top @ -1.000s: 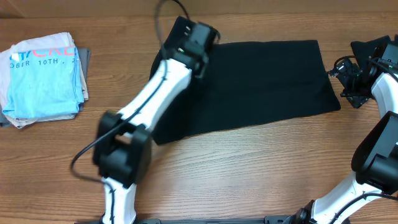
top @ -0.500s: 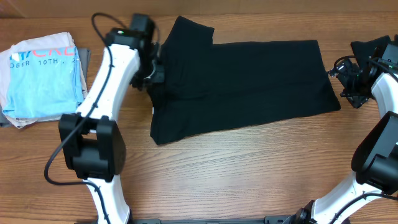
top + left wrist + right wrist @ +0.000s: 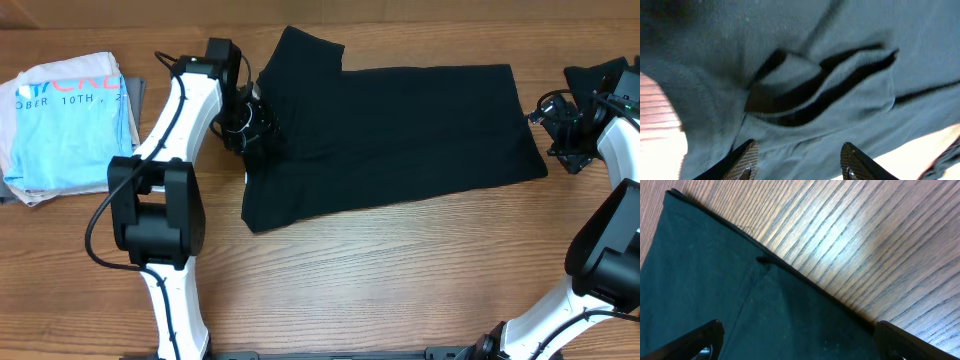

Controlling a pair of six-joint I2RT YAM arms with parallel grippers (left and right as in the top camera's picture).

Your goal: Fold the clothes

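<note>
On my overhead feed I see a plain black T-shirt (image 3: 400, 130) with no print, a light-blue T-shirt (image 3: 70, 135) carrying white and reddish lettering, a brown table (image 3: 380, 290) with streaky wood grain, and arms (image 3: 185, 110) in white shells with black joints.

The left gripper (image 3: 258, 125) holds its jaws partly parted with nothing between them, and the left arm (image 3: 185, 105) stretches back behind it. The right gripper (image 3: 550, 132) is spread wide and empty.
</note>
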